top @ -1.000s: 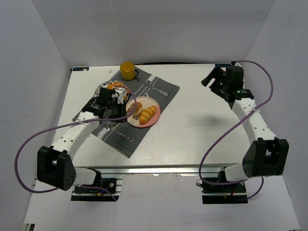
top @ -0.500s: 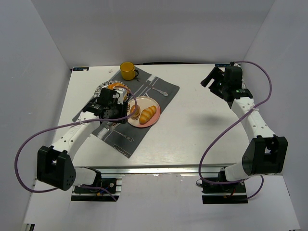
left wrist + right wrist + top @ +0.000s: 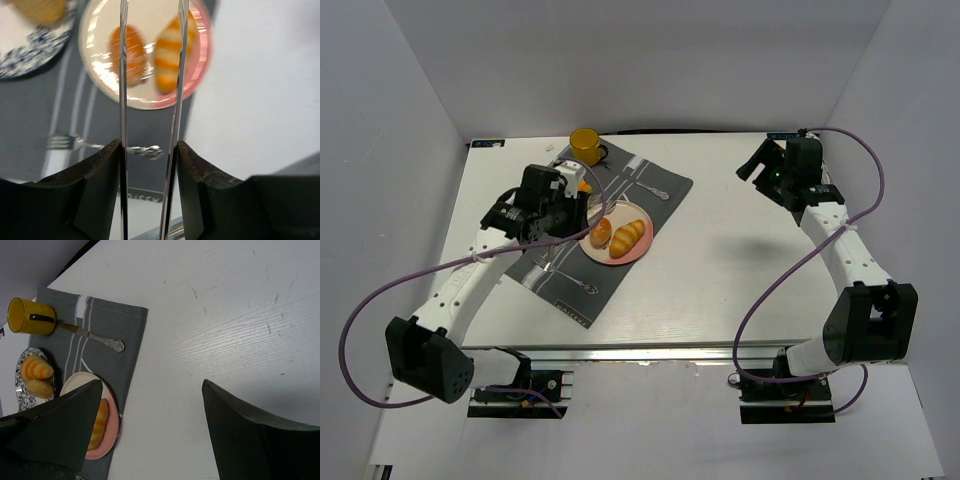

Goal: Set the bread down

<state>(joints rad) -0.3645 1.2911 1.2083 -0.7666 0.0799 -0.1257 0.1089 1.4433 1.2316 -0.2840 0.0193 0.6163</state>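
A pink plate (image 3: 642, 245) on the grey placemat (image 3: 640, 195) holds a round bread (image 3: 601, 232) and a long bread (image 3: 630, 237). My left gripper (image 3: 578, 200) hovers above the plate's left side, holding thin metal tongs (image 3: 122, 75). The tong blades are apart and empty. In the left wrist view the round bread (image 3: 131, 55) and long bread (image 3: 165, 57) lie on the pink plate (image 3: 202, 65) below the blades. My right gripper (image 3: 760, 160) is open and empty at the table's far right, over bare table (image 3: 151, 385).
A blue-patterned plate (image 3: 30, 55) with more bread (image 3: 36, 369) sits left of the pink plate, mostly under my left arm. A yellow mug (image 3: 585, 146) stands at the mat's far end. A knife (image 3: 655, 188) and a fork (image 3: 65, 142) lie on the mat.
My left gripper has risen. The round bread now lies free on the plate. The right arm has not moved.
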